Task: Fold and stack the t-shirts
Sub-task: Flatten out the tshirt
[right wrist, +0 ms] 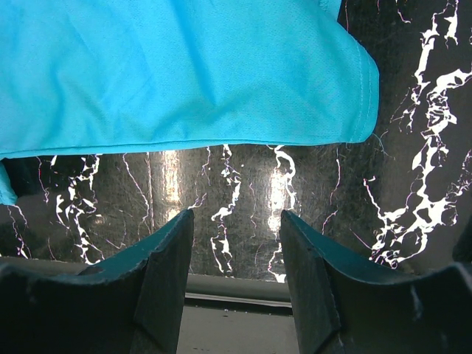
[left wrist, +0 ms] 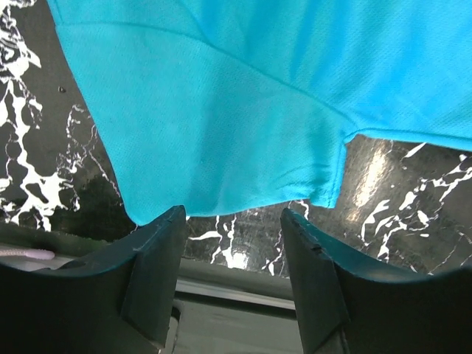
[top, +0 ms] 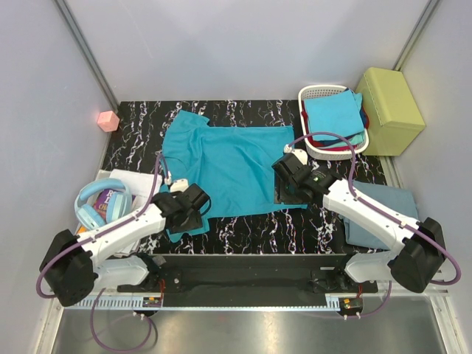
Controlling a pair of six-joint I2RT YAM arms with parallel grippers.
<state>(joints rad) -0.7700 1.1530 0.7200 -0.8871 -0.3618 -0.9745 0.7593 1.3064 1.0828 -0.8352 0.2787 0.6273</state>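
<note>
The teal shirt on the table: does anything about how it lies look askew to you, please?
Yes: the teal shirt lies mostly flat, but its far-left corner is bunched and wrinkled, so that side looks uneven beside the straight right edge.

Bright, even white light falls from overhead across the whole enclosure. The view from above is sharp, its pale walls (top: pixel 221 44) a little washed out, and only soft, short shadows lie on the glossy black marbled table (top: pixel 243 240). That surface mirrors the lamps. In both wrist views, white patches of glare sit on it just below the hem of the teal t-shirt (left wrist: pixel 221 110), whose weave shows crisply. Close to the lens, the left gripper (left wrist: pixel 232 221) and the right gripper (right wrist: pixel 236 221) look dark, shaded and slightly soft.
</note>
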